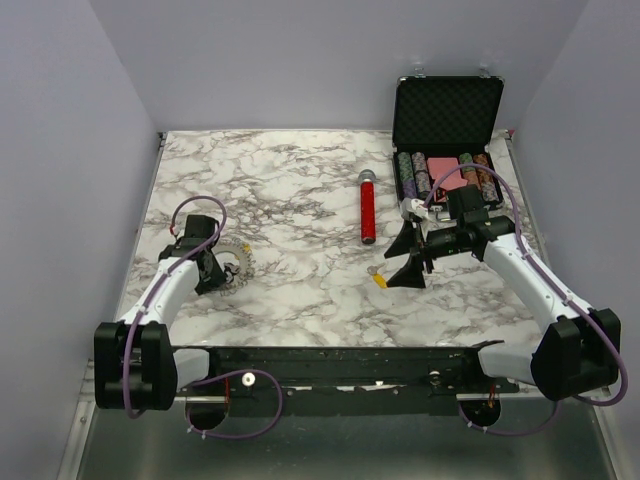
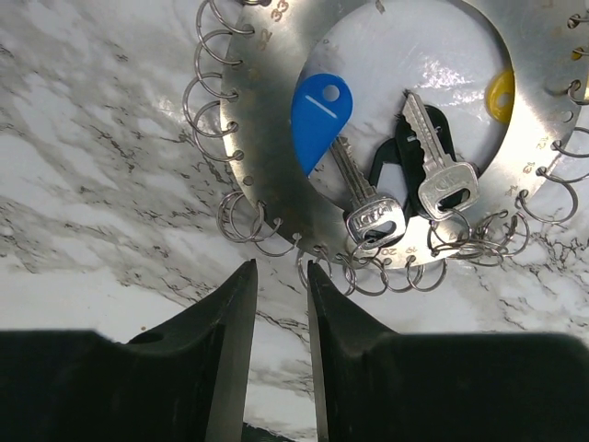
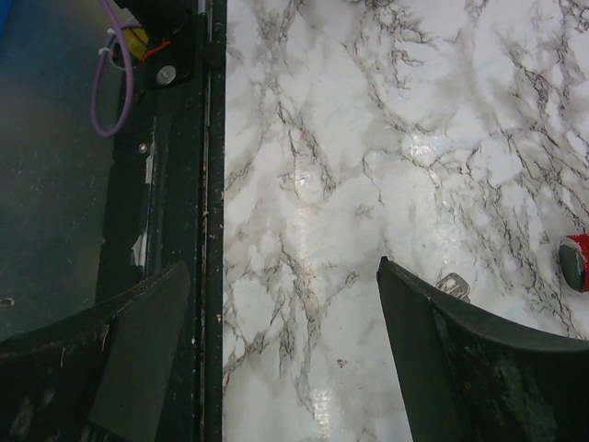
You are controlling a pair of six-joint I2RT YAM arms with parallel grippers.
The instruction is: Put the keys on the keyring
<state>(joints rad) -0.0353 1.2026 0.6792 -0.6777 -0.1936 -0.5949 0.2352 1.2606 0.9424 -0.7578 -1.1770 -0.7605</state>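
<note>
In the overhead view the left arm (image 1: pixel 165 290) runs from its base at the lower left up toward the middle left of the frame. Its wrist is bent down, and the left gripper (image 1: pixel 218 270) points down and to the right. In its own wrist view the two black fingers (image 2: pixel 230 313) rise from the bottom edge, close together with a slim gap between them. The right arm (image 1: pixel 530 275) stretches from the lower right toward the centre right. The right gripper (image 1: pixel 408 255) points left with its jaws spread wide.

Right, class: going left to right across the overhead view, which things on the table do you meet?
keyring → red cylinder → open black case of poker chips
</note>
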